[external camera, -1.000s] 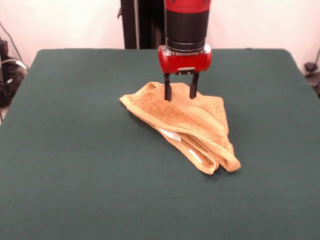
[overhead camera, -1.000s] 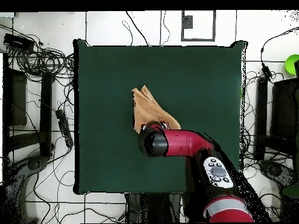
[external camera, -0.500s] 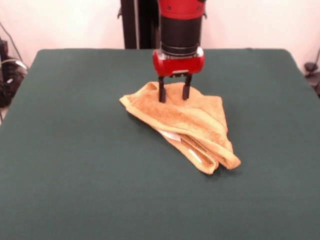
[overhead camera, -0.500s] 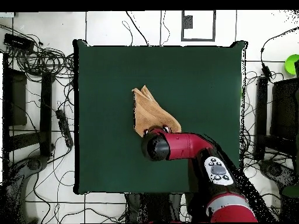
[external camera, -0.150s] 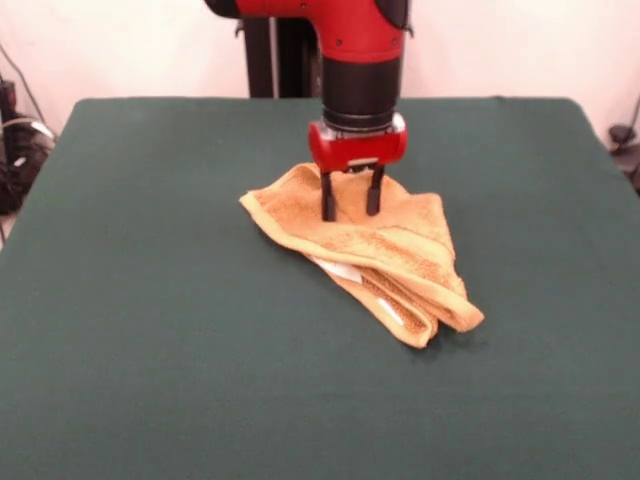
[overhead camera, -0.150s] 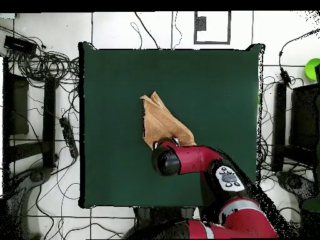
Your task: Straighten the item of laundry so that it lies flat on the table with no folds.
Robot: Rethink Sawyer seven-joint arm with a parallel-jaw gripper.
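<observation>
The item of laundry (external camera, -0.150s: 385, 245) is an orange-tan towel lying folded over itself in a rough triangle near the middle of the green table (external camera, -0.150s: 150, 330). A small white tag (external camera, -0.150s: 340, 270) shows at its front fold. My gripper (external camera, -0.150s: 348, 208) stands open with both dark fingertips pressed down on the towel's far part. In the overhead view the towel (overhead camera, -0.150s: 157, 119) shows above the arm's head (overhead camera, -0.150s: 167, 160), which hides the gripper and the towel's near corner.
Cables and equipment (overhead camera, -0.150s: 44, 94) lie on the floor around the table. A black stand (external camera, -0.150s: 270, 45) rises behind the table's far edge.
My gripper has come down a little onto the towel, staying open. The towel's shape is nearly the same, with its front right end shifted slightly.
</observation>
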